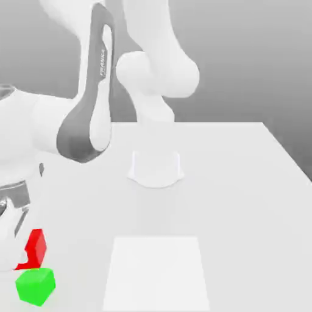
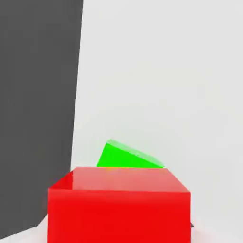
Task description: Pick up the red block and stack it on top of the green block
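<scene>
- at the exterior view's far left, my gripper (image 1: 19,261) is closed on the red block (image 1: 36,248), its fingers clamped on the sides.
- just right of that grip and nearer the camera, i see the green block (image 1: 36,286) on the white table (image 1: 250,201).
- farther right, a white square (image 1: 156,274) lies flat.

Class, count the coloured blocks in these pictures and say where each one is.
2. The red block is in the hand, near the exterior view's left edge; the green block is beside it, nearer the exterior view's bottom edge.
</scene>
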`<state>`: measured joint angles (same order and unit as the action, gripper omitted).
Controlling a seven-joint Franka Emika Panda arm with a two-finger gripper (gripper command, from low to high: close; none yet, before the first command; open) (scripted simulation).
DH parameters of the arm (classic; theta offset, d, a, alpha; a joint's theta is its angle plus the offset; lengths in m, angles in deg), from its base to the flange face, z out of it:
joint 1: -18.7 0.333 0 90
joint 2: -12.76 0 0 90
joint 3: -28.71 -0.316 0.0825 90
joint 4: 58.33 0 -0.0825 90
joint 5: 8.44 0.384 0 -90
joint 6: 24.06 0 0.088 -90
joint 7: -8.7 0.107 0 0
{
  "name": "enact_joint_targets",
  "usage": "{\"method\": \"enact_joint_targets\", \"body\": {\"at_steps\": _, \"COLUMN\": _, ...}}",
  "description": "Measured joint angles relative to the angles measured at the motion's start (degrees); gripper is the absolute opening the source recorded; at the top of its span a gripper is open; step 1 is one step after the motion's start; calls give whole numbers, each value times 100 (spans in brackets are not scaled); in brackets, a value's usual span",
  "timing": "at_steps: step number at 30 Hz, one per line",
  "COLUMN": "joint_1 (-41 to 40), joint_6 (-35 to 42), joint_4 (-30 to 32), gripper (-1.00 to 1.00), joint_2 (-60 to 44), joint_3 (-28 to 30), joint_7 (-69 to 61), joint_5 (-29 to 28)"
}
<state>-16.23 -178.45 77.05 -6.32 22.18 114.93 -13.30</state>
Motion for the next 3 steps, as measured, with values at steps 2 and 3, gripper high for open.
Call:
{"method": "enact_joint_targets", "body": {"at_steps": 2, "joint_1": 0, "joint_6": 0, "joint_4": 0, "gripper": 100, "joint_2": 0, "joint_3": 0, "joint_7": 0, "joint_5": 0}}
{"method": "enact_joint_targets", "body": {"at_steps": 3, "joint_1": 0, "joint_6": 0, "joint_4": 0, "gripper": 100, "joint_2": 0, "joint_3": 0, "joint_7": 0, "joint_5": 0}}
